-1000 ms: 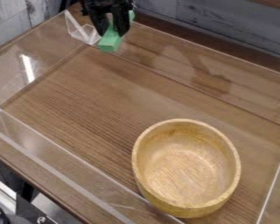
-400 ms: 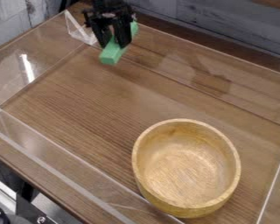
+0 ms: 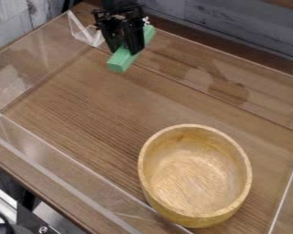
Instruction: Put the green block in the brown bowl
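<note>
At the back left of the table my black gripper (image 3: 124, 38) is shut on the green block (image 3: 124, 57). The block hangs tilted from the fingers, its lower end sticking out below them, a little above the wooden tabletop. The brown bowl (image 3: 196, 174) is a large round light wooden bowl at the front right, upright, with nothing inside. A wide stretch of table separates it from the gripper, which is up and to the left of it in the picture.
Clear plastic walls (image 3: 39, 64) fence the wooden table (image 3: 100, 119) on the left and front sides. A grey plank wall (image 3: 234, 23) runs along the back. The table's front edge drops off at the lower left.
The gripper has carried the green block a short way right and toward the camera, and has rolled, so the block now hangs more slanted.
</note>
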Controlling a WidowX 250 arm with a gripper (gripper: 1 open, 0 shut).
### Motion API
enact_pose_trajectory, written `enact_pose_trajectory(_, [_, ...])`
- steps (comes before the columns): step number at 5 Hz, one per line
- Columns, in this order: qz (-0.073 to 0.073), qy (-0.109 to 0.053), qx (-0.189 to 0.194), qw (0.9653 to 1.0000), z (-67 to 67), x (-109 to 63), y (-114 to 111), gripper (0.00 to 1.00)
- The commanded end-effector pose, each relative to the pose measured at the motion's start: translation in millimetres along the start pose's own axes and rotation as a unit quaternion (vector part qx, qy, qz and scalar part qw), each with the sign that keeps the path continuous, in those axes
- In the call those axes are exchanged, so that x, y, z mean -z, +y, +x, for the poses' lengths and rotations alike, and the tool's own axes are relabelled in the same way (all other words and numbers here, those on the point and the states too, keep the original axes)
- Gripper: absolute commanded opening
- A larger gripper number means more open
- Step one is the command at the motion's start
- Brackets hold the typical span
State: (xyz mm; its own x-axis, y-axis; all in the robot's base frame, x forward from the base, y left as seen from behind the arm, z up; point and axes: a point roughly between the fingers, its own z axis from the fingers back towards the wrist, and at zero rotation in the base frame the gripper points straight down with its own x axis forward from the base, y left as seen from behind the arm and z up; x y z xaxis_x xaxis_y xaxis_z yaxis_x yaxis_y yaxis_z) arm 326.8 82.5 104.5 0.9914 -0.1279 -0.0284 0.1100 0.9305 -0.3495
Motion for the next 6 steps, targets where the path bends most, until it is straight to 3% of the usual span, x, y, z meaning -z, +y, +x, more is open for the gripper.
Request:
enact_pose_trajectory(1, [0.015, -0.026, 0.047, 0.9984, -5.8, -20.1, -26, 0.0])
enact_pose_trajectory(3, [0.016, -0.01, 0.102, 0.9946, -17.6, -8.8, -59, 0.0])
enact_pose_trajectory(6, [0.033, -0.005, 0.146, 0.9887, -37.1, 10.6, -88, 0.0])
